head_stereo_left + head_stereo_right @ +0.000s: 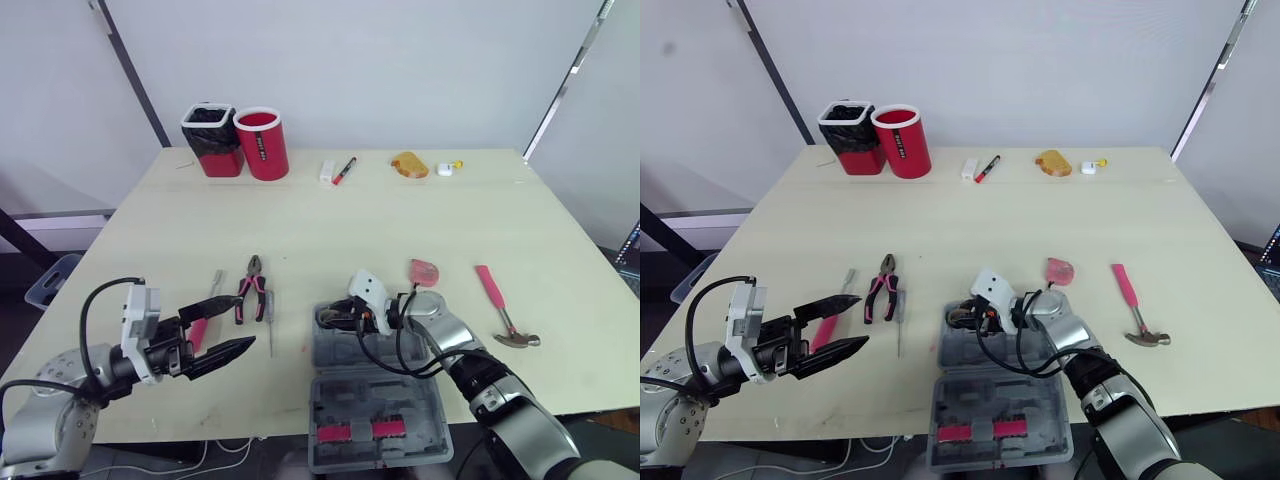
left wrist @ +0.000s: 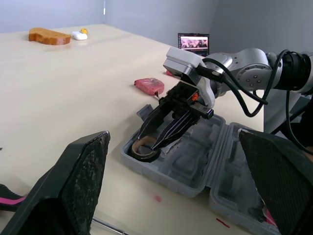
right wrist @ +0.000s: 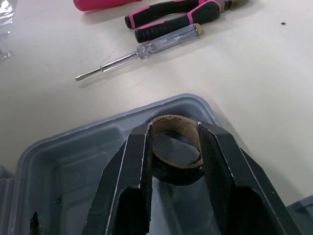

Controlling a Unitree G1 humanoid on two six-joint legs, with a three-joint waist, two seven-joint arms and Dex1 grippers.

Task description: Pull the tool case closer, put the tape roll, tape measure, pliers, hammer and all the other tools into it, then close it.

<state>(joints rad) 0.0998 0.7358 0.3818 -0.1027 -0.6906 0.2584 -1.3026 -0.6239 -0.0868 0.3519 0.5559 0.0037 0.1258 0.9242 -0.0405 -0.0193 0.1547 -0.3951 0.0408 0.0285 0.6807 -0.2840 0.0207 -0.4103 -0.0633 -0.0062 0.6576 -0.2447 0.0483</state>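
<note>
Right wrist view: I am holding the right gripper (image 3: 174, 134) seemingly pinched on the tape roll (image 3: 178, 172), in a corner of the open tool case (image 3: 73, 161). The left gripper (image 1: 238, 328) is hovering spread near the pliers (image 1: 252, 290). Lifting before letting go would drag the roll back out.

1. The tape roll (image 3: 175, 157) lay in the tool case's (image 1: 340, 405) far-left corner.
2. The pliers (image 1: 251, 290) and screwdriver (image 3: 142, 50) lay left of the case.
3. The tape measure (image 1: 424, 271) lay behind it, and the hammer (image 1: 505, 310) to its right.
</note>
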